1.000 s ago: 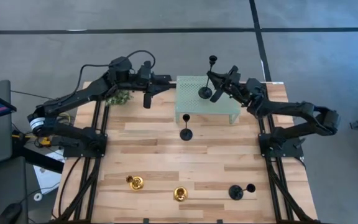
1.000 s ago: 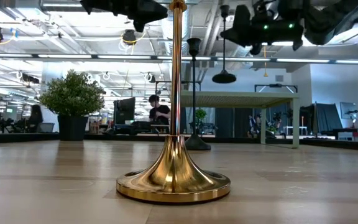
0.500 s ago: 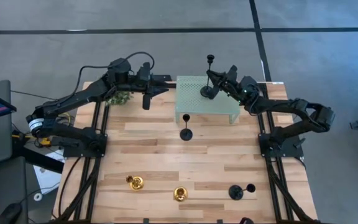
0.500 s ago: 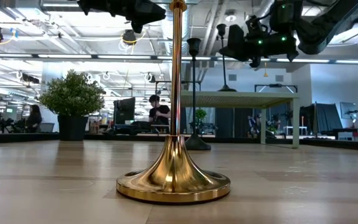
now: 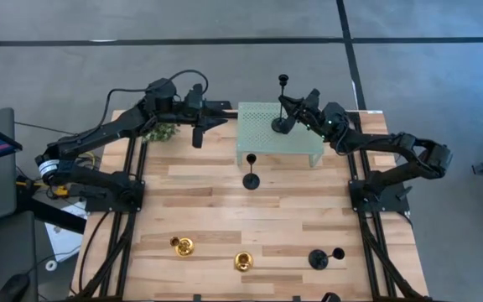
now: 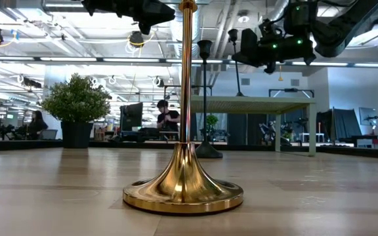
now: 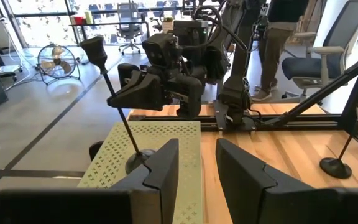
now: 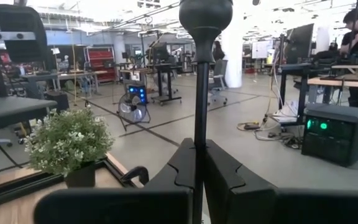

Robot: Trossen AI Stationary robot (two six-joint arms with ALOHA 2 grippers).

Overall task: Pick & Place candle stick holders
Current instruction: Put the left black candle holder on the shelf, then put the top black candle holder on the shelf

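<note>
Five candle stick holders are showing, and the right gripper [image 5: 294,110] is clamping its fingers shut around the thin stem of one black holder [image 5: 282,102], whose round base is sitting just below the gripper on top of the pale green mesh stand [image 5: 279,138]. The left gripper [image 5: 198,135] is hovering with fingers partly apart and nothing between them, across the stand from the right one, beside the green plant [image 5: 161,131]. Nearer the table's front, well away from both grippers, another black holder [image 5: 251,179] is standing just off the stand, a third black one [image 5: 324,257] is standing upright, and two gold holders [image 5: 182,246] [image 5: 242,262] are standing.
</note>
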